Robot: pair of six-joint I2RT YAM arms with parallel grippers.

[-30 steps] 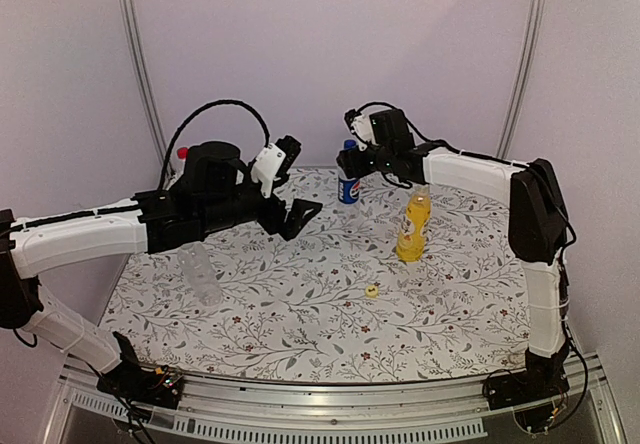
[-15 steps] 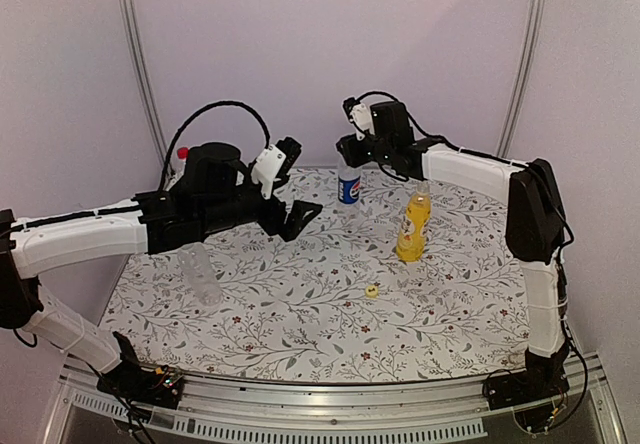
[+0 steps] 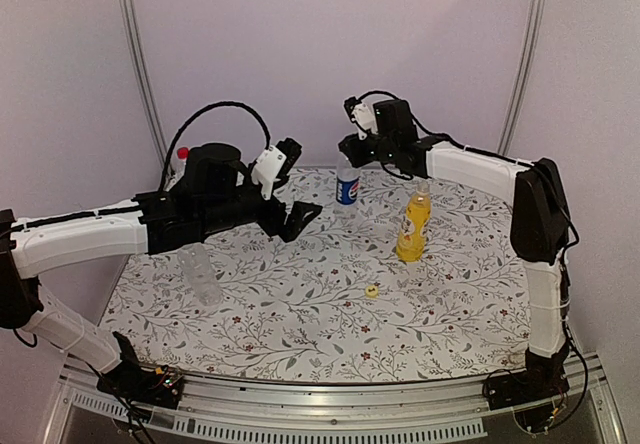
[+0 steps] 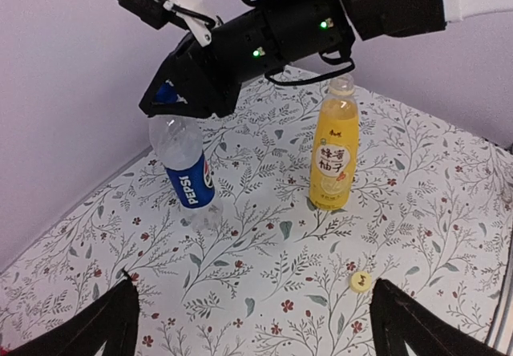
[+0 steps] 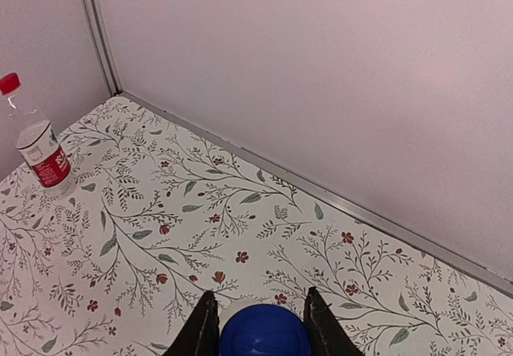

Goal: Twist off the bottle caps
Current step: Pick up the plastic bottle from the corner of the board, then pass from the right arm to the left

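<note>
Both wrist views show the right gripper pinching the blue cap; the top view hides that grip. The blue-label bottle stands directly beneath it, at the tabletop's far edge. The left gripper is spread wide.

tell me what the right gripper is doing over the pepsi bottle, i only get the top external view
Observer: In the right wrist view the right gripper is shut on the blue cap of the Pepsi bottle.
Operator: is the yellow bottle capped
Observer: The left wrist view shows the yellow bottle with a bare neck, no cap on it.
Operator: anything hidden from me at the far left
Observer: The right wrist view shows a red-label bottle, upright, its red cap on.
</note>
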